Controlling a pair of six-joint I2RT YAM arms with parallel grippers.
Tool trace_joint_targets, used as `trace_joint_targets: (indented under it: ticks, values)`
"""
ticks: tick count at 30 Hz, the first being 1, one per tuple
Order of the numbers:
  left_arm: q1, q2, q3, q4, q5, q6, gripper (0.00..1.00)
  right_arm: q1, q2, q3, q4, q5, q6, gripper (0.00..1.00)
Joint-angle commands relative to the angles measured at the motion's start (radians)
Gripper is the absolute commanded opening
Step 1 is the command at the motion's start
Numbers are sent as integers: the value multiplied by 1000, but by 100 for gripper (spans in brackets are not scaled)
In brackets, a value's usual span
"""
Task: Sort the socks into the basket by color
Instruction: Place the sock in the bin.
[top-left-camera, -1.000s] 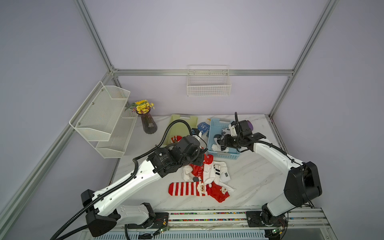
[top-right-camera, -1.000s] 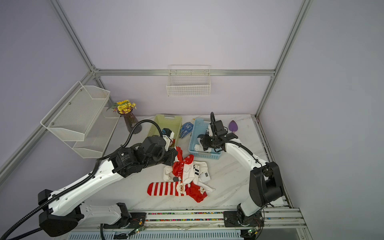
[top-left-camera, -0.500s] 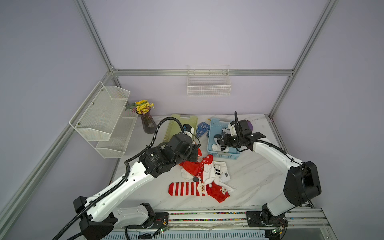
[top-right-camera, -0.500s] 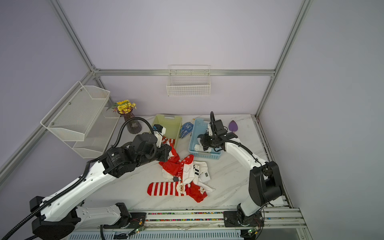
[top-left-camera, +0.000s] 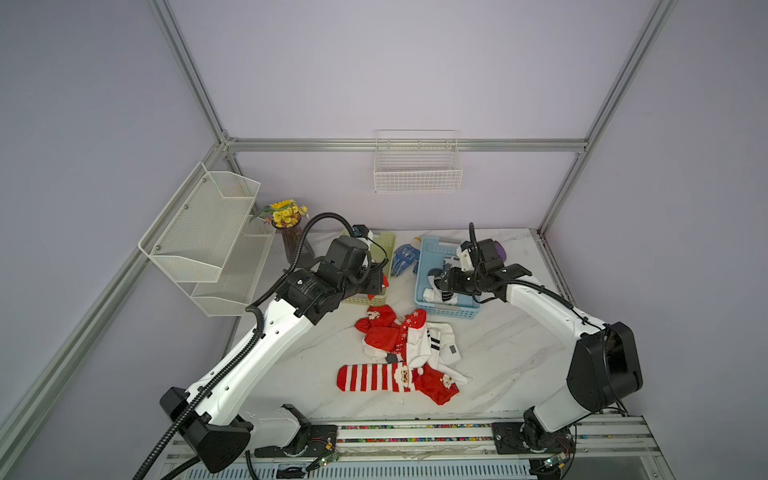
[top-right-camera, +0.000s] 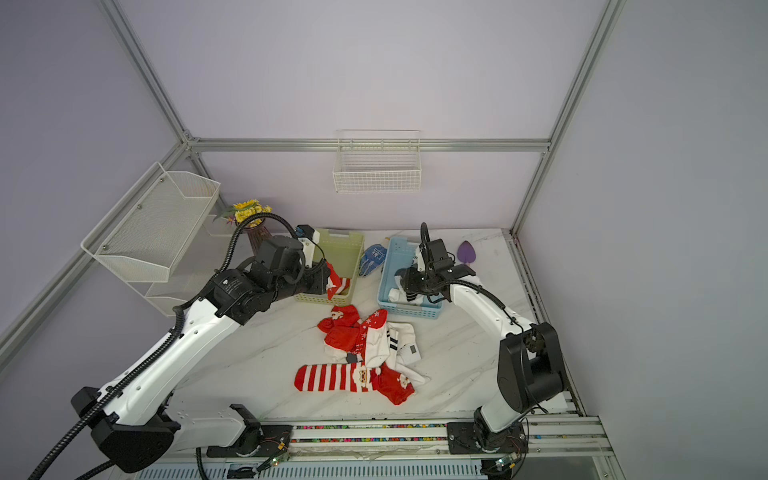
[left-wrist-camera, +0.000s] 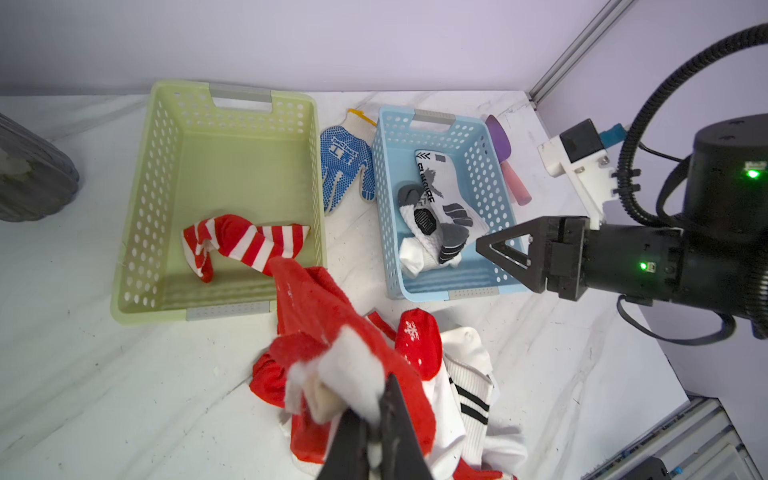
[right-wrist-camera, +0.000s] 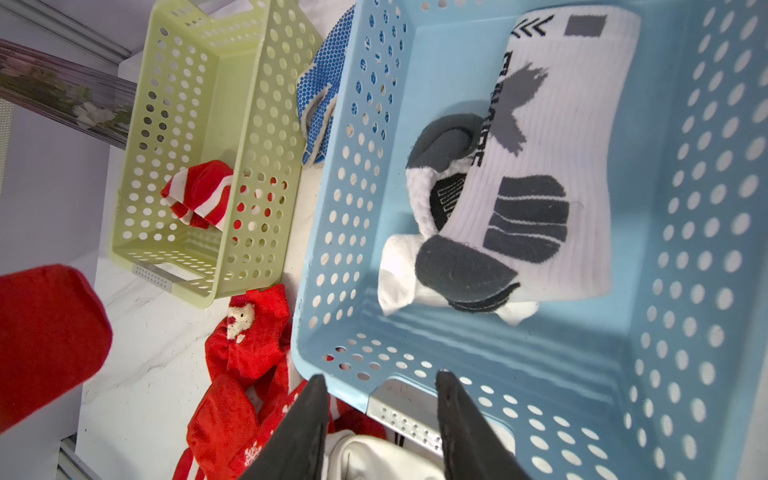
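My left gripper (left-wrist-camera: 372, 419) is shut on a red sock (left-wrist-camera: 316, 316) with a white cuff. The sock hangs over the near edge of the green basket (left-wrist-camera: 137, 199); a top view shows this red sock (top-right-camera: 334, 284) there too. A red-and-white striped sock (left-wrist-camera: 245, 241) lies inside the green basket. My right gripper (right-wrist-camera: 380, 384) is open and empty above the near rim of the blue basket (right-wrist-camera: 332, 257). That basket holds white socks with grey and black marks (right-wrist-camera: 540, 187). More red and white socks (top-left-camera: 399, 336) lie piled on the table, with a striped Santa sock (top-left-camera: 370, 378) in front.
Blue dotted gloves (left-wrist-camera: 345, 166) lie between the two baskets. A purple scoop with a pink handle (left-wrist-camera: 498, 137) lies beyond the blue basket. A vase of yellow flowers (top-left-camera: 291, 232) and a white mesh shelf (top-left-camera: 208, 232) stand at the back left.
My left arm has swung back from the pile toward the green basket, lifting the red sock with it. The right arm has stayed over the blue basket.
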Motion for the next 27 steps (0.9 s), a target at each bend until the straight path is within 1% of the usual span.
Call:
trace_joint_targets:
  ticks: [1, 6, 12, 17, 23, 27]
  values:
    - [53, 41, 91, 23, 44, 77, 6, 2, -4, 37, -12, 2, -10, 46]
    - [146, 158, 155, 65, 119, 130, 6, 2, 4, 46, -21, 2, -12, 46]
    - [232, 303, 242, 126, 201, 174, 6, 2, 12, 57, -26, 2, -13, 46]
    - [288, 430, 306, 209, 288, 159, 6, 2, 22, 56, -19, -4, -13, 46]
    - [315, 586, 420, 249, 389, 142, 6, 2, 20, 45, -17, -1, -11, 46]
    - [339, 655, 428, 312, 479, 93, 6, 2, 22, 40, -16, -2, -10, 46]
